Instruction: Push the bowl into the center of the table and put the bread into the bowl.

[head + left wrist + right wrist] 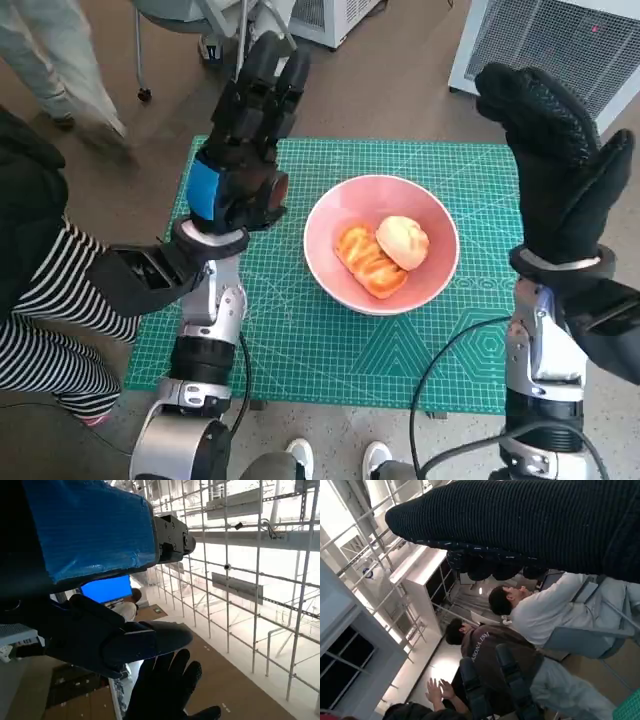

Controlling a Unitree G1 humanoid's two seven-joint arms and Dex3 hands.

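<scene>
The pink bowl (381, 243) sits at the centre of the frame on my green mat (300, 340), round and shallow. Inside lie two pieces of bread (385, 252): one orange and ridged, one pale and rounded. My left hand (247, 140), upper left, and my right hand (560, 165), upper right, are raised, fingers spread, holding nothing.

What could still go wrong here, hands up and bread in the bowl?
1. Both the left hand and right hand are raised, holding nothing, close to either side of the pink bowl; lowering them carelessly might clip its rim and shove it.
2. Two bread pieces sit together in the bowl; a knock could tip them onto the green mat.
3. A person in striped trousers sits near the left arm.
</scene>
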